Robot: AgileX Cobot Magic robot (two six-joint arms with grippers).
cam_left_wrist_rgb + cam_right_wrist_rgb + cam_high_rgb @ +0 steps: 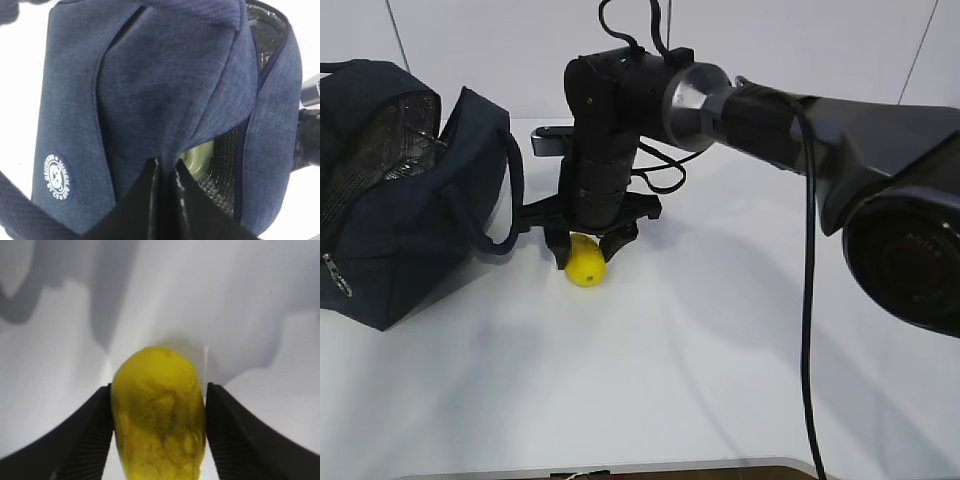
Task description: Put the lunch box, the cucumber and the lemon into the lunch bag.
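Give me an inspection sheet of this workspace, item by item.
Surface: white table, bare in front.
Job's things: lemon on the table; lunch bag at left, unzipped, silver lining showing; pale green lunch box lid visible inside; cucumber not seen.
Clutter: nothing seen.
Grippers: right gripper jaws flank the lemon, touching its sides; left gripper shut, pinching the bag's fabric.
Cables: black cable along the right arm.
Surroundings: white wall.

Lab: bare white table (720,380), backdrop.
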